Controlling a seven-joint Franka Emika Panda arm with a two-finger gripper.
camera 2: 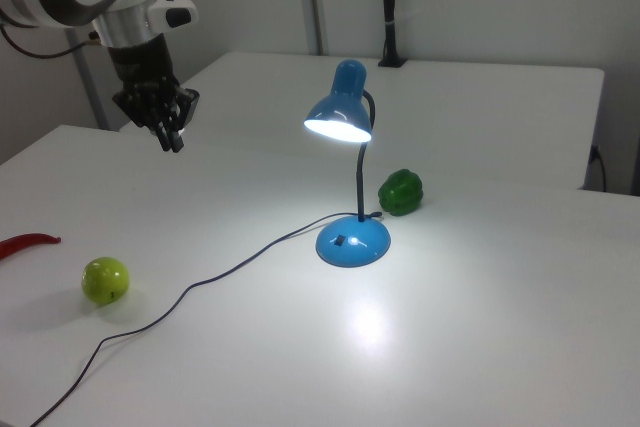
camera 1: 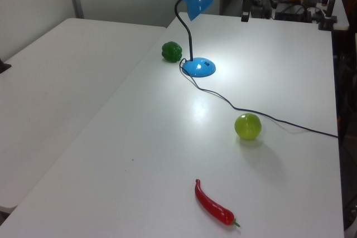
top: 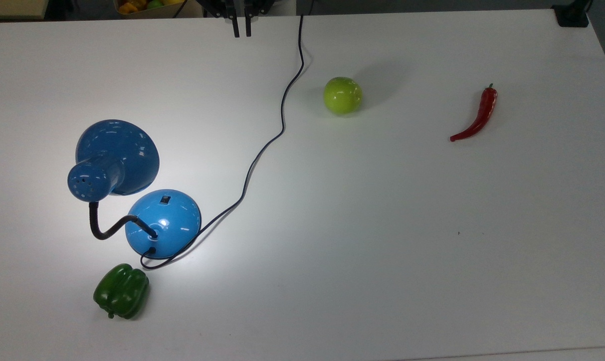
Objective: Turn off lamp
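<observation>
Lamp is lit, standing on the white tabletop toward the top view's left — cone shade tilted over a bright patch, dome base with its small black switch facing up, black cord snaking off to the far edge. Tool hangs in the air above the top view's upper edge, fingers nearly together with a thin gap, holding nothing, well apart from the lamp. Green bell pepper sits just beside the base; green apple and red chili lie further to the top view's right — apple near the cord.
</observation>
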